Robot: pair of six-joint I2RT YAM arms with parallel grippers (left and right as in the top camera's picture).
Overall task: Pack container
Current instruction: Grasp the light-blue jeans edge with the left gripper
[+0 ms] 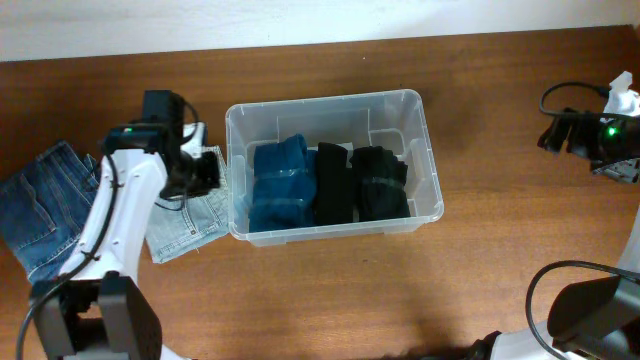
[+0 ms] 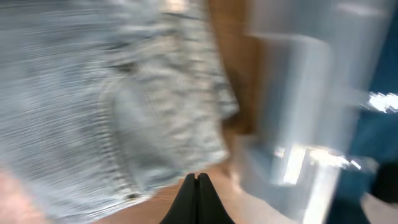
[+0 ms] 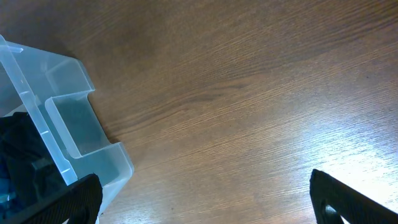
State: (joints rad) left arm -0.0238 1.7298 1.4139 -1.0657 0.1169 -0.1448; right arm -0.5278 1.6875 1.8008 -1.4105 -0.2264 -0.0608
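Holding folded garments point(image 1: 330, 185), the container point(image 1: 320, 100) looks clear.

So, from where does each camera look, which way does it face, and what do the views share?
Overhead: above the table, facing straight down on the container, the pale jeans beside it, the left arm and right arm.
Left wrist: on the left arm, facing down, blurred, at the pale jeans and container wall; its shut left fingers show.
Right wrist: on the right arm, facing down at bare table and a container corner; its open right fingers show.
Shared: all three see the container.
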